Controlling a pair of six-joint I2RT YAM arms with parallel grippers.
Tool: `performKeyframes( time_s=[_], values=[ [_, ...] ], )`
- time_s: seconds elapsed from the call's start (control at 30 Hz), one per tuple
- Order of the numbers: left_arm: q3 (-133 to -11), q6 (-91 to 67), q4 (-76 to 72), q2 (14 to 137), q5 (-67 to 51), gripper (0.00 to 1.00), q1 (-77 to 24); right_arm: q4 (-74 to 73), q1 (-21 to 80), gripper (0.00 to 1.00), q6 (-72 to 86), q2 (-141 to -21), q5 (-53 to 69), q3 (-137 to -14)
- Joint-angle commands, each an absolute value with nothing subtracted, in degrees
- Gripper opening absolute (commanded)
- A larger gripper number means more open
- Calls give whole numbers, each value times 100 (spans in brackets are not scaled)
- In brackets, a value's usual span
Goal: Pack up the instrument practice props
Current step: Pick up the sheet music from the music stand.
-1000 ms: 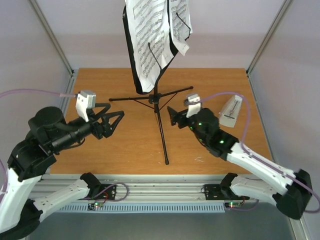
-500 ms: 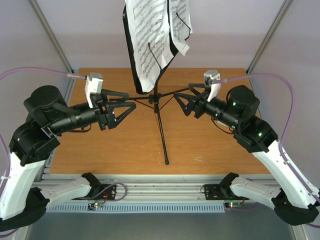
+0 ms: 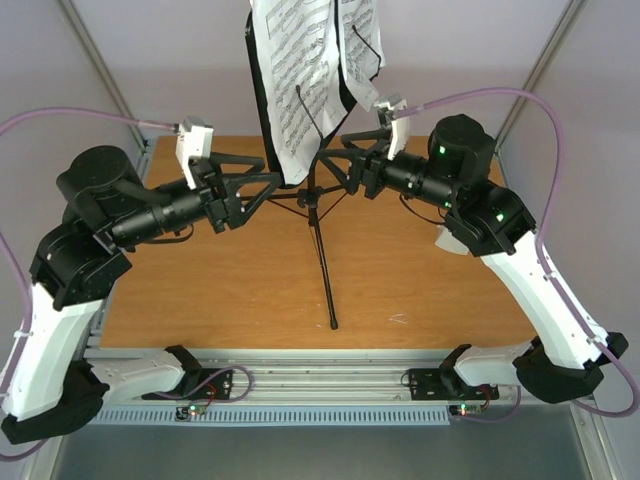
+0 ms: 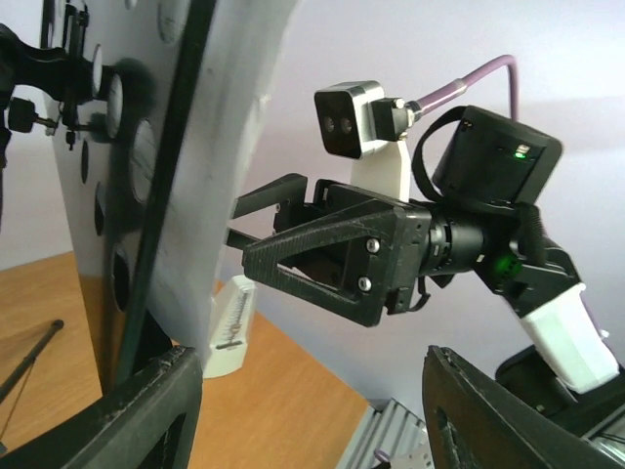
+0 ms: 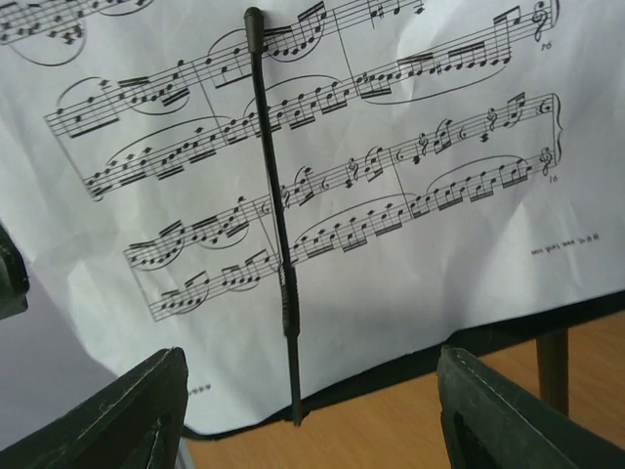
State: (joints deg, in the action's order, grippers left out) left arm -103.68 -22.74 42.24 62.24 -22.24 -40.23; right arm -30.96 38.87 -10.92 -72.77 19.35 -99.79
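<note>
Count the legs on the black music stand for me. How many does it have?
3. The left leg points left and the right leg points right, both partly covered. The near leg stretches toward the front edge. None seems fully hidden.

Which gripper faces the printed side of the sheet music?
The right gripper; its view shows the printed page. The left gripper sees the holed desk.

music stand [image 3: 321, 250] centre-back on table [image 3: 200, 290], sheet music [image 3: 300, 70] on its desk. left gripper [image 3: 264, 193] left of desk, right gripper [image 3: 344, 165] right. metronome [image 4: 230, 327] on table, right of stand.
</note>
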Motion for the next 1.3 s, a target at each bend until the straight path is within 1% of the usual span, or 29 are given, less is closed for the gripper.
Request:
performKeyframes(
  time_s=[0.0,0.2,0.57,0.6,0.77,0.93,1.03,1.17,1.2,1.27],
  values=[
    [-10595,-2061,3979,6383,-1834,63,-4062,-3374,3945,71,-1258,-7557,2124,-10475],
    [-10684,-1903,4050,6521,-1648,62,-4087,-3553,3949,68,-1424,-7966,2011,-11001],
    [-10747,-1772,4061,6668,-1436,62,-4254,-3572,3954,52,-1509,-8378,1819,-11364],
    [-10758,-1742,4076,6685,-1350,62,-4330,-3557,3953,50,-1511,-8396,1806,-11370],
    [-10966,-1376,4296,6863,-715,61,-4875,-3482,3956,35,-1511,-8429,1791,-11374],
    [-10980,-1066,4333,6900,-26,61,-5300,-3472,3961,29,-1519,-8443,1786,-11364],
    [-10946,-941,4323,6892,476,61,-5439,-3465,3954,27,-1529,-8446,1757,-11364],
    [-10901,-809,4303,6901,913,60,-5597,-3448,3956,21,-1551,-8480,1714,-11349],
    [-10899,-765,4302,6912,981,60,-5629,-3450,3963,19,-1555,-8489,1718,-11349],
    [-10905,-703,4289,6937,1089,55,-5678,-3431,3962,16,-1560,-8490,1726,-11334]
  ],
)
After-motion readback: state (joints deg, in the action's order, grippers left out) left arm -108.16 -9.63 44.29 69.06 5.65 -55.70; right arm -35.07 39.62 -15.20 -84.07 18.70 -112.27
